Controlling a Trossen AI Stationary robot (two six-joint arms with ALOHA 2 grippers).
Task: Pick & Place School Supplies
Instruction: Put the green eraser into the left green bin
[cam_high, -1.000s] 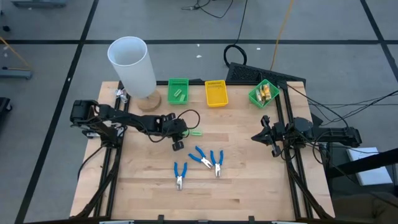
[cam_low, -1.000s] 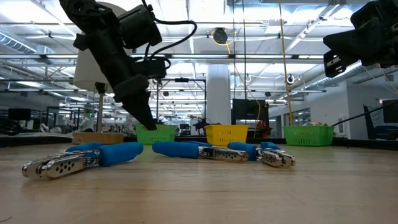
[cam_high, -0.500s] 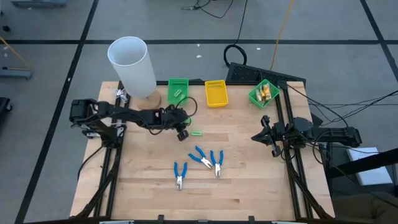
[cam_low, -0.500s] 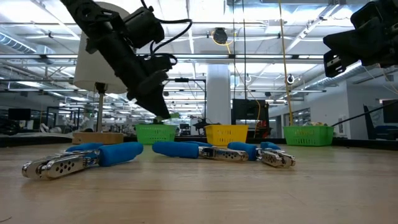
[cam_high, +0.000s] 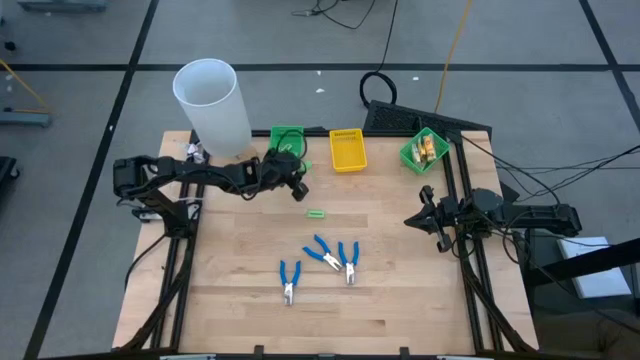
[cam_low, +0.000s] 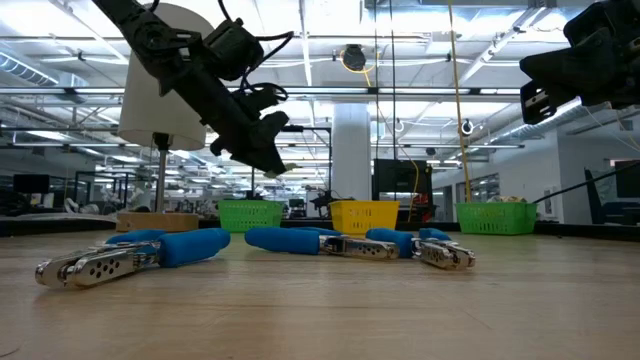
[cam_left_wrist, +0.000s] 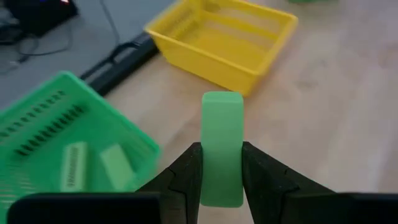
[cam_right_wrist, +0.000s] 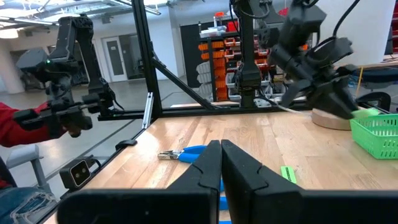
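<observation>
My left gripper (cam_high: 295, 176) hangs above the table just by the green bin (cam_high: 287, 143) and is shut on a light-green piece (cam_left_wrist: 222, 118). The bin holds two more green pieces (cam_left_wrist: 74, 165). Another light-green piece (cam_high: 317, 213) lies flat on the table. Three blue-handled pliers (cam_high: 322, 252) lie flat near the table's middle. My right gripper (cam_high: 425, 215) is shut and empty at the table's right side. The green bin at the far right (cam_high: 424, 150) holds yellow-orange sticks. My left gripper pinches the light-green piece by its two long sides (cam_left_wrist: 211, 171) between its two fingers. The piece lies along the fingers and sticks out past their tips. The fingers slant downward (cam_low: 270, 160). The piece is lifted clear of the table.
A tall white cylinder (cam_high: 212, 105) stands at the far left, close to my left arm. A yellow bin (cam_high: 347, 150) sits between the two green bins along the far edge. Bare wood lies at the table's near side. A person's red sleeve (cam_right_wrist: 25, 121) shows beyond the table.
My left gripper has risen from the table's middle and gone toward the far edge, up to the green bin, carrying the light-green piece clear of the table. The other green piece and the pliers have stayed where they were.
</observation>
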